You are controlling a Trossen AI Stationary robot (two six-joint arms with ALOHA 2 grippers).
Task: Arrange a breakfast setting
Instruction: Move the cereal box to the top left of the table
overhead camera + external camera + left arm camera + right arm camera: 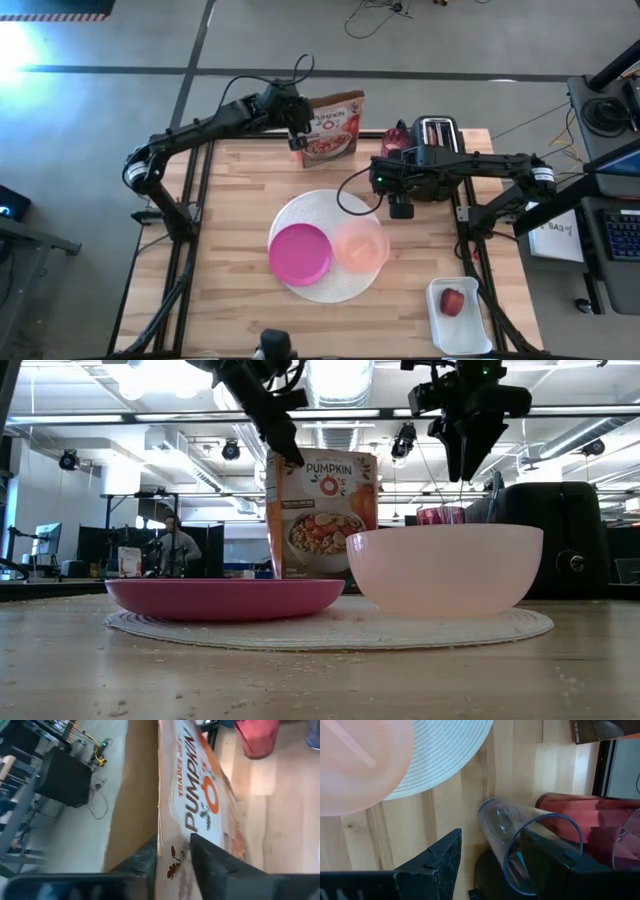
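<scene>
On the wooden table we count one woven white placemat, one magenta plate, one peach bowl, one cereal box, one toaster and one white tray holding one red fruit. Our left gripper pinches the box's top edge at the table's far side. Our right gripper hangs open above a clear tumbler, just beyond the bowl.
</scene>
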